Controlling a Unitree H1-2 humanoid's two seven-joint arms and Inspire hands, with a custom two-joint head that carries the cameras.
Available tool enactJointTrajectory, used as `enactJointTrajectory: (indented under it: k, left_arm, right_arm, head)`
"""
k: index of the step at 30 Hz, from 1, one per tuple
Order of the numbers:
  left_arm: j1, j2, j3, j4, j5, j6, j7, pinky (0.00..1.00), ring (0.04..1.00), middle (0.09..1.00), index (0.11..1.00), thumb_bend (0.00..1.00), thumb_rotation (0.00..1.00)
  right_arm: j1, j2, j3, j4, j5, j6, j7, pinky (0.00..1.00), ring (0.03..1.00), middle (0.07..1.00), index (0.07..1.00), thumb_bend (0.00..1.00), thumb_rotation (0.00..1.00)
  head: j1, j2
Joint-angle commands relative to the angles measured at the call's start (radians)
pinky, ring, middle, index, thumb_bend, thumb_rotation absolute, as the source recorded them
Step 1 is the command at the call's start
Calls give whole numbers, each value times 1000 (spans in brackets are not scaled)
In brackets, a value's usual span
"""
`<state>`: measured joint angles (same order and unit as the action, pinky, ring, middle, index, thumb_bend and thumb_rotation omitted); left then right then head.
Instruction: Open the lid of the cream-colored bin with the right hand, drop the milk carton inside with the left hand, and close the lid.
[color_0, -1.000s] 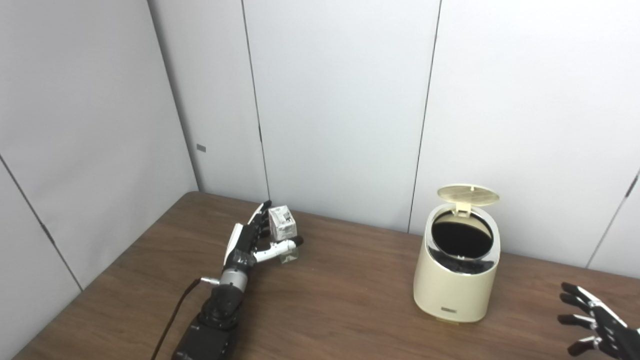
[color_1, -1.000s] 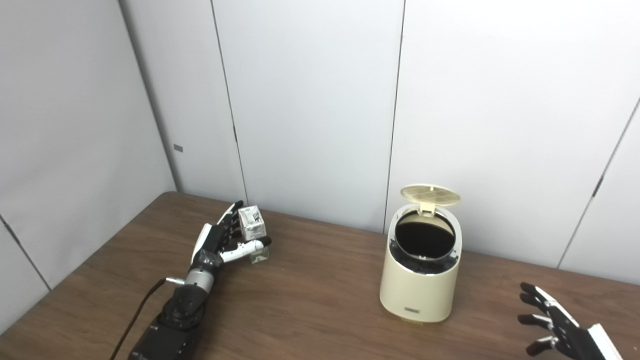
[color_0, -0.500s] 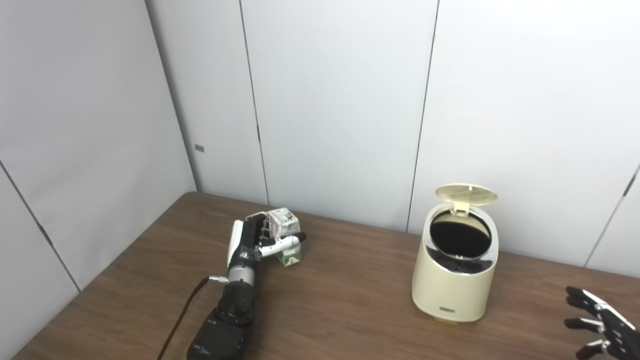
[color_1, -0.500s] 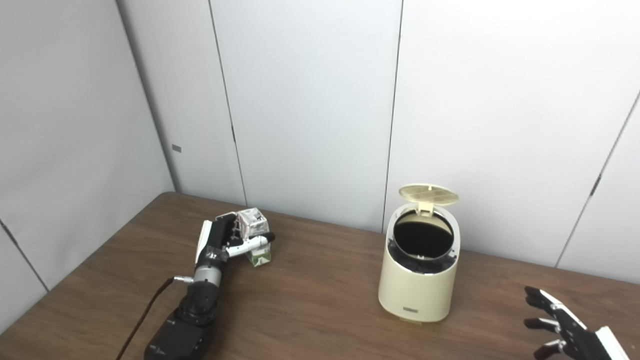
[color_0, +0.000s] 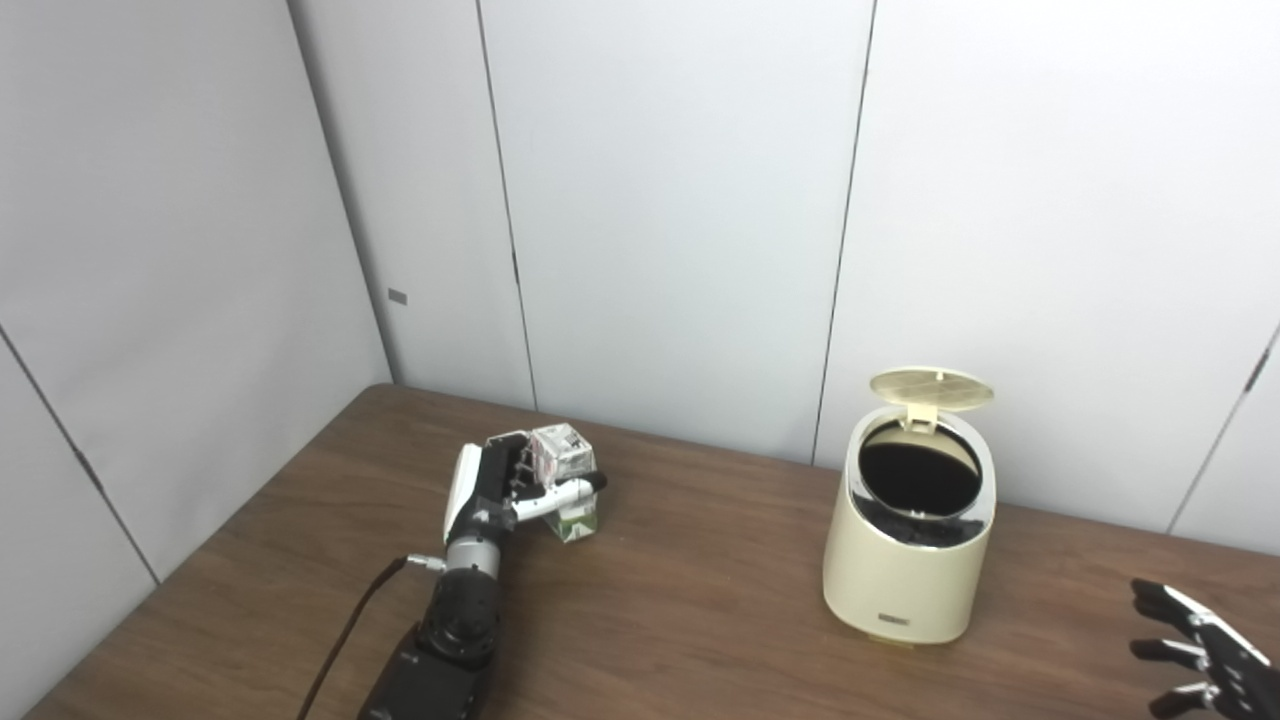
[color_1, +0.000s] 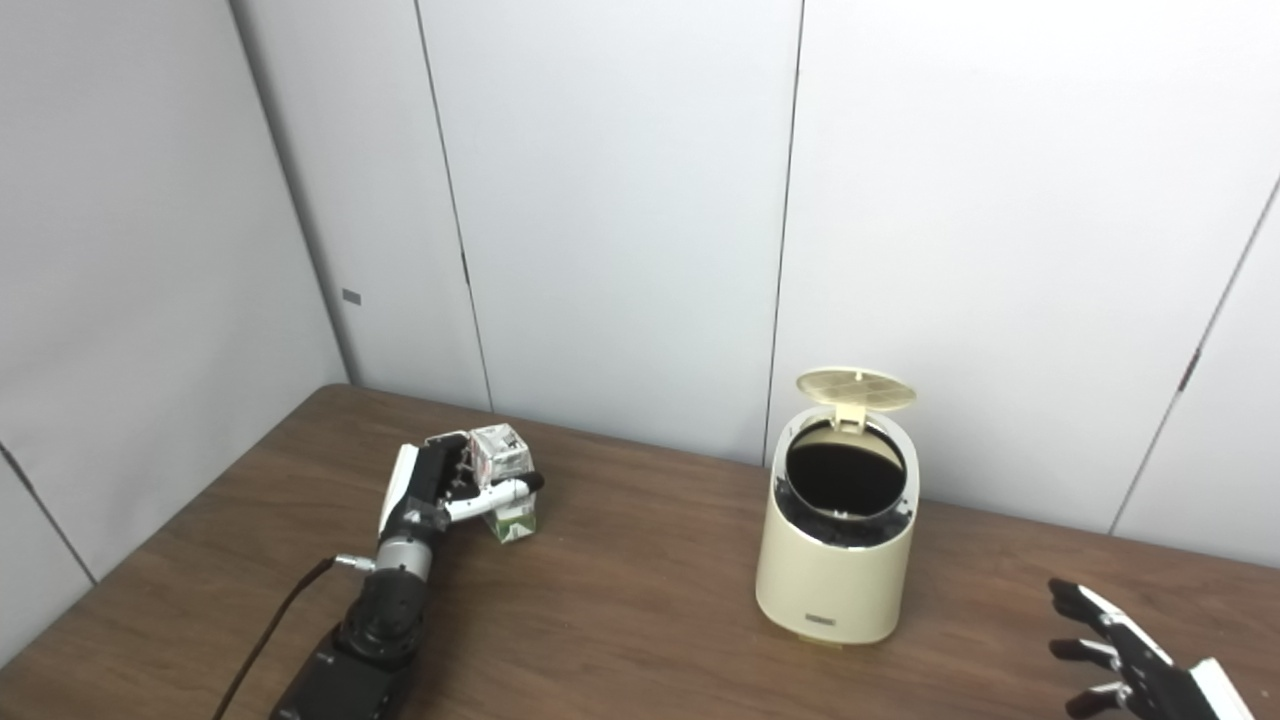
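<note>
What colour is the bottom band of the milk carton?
Green, below a white printed upper part of the milk carton; clearest in the left eye view.

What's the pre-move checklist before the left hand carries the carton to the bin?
1. Bin lid open: ok, standing up behind the opening.
2. Left hand closed on milk carton: ok, fingers and thumb wrap it.
3. Carton lifted off table: not yet.
4. Path to cream bin free: ok, bare wood between.
5. Right hand clear of the bin: ok, open, off to its right.
6. Grip firmness: cannot tell.
</note>
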<state>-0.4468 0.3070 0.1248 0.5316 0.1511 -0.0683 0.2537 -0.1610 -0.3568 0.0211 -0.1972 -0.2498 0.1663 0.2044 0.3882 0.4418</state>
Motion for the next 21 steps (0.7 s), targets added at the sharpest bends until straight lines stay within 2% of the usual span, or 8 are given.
enactJointTrajectory:
  k: [1, 6, 11, 15, 18, 21]
  left_arm:
    - [-18, 13, -5, -75, 15, -13, -3, 318, 401, 471, 490, 524, 0]
    - [6, -11, -16, -202, 14, -9, -27, 313, 391, 465, 493, 524, 0]
    - [25, -46, -33, -365, 15, 40, -61, 306, 380, 456, 498, 523, 0]
    - [16, -73, -48, -458, 5, 52, -93, 350, 414, 475, 488, 523, 0]
    - [6, -96, -53, -510, -18, 56, -118, 356, 414, 470, 491, 523, 0]
    - [-10, -119, -65, -561, -18, 75, -141, 366, 423, 473, 489, 523, 0]
  right_arm:
    - [-35, -7, -5, -6, 1, -28, -13, 553, 783, 885, 875, 814, 161]
    - [-44, -3, 1, 11, 1, -37, -15, 590, 794, 887, 876, 821, 199]
    - [-52, 1, 7, 17, 7, -43, -12, 695, 839, 897, 880, 807, 194]
    - [-54, 9, 11, -20, 11, 13, 0, 709, 846, 934, 899, 780, 104]
    - [-54, 10, 17, -29, 2, 19, -2, 708, 836, 932, 900, 777, 79]
    - [-55, 6, 20, -16, -12, -3, -13, 720, 829, 920, 893, 789, 94]
  head:
    - [-10, -1]
    - [-42, 0]
    - [-75, 1]
    - [-99, 2]
    - [-125, 4]
    - [-147, 6]
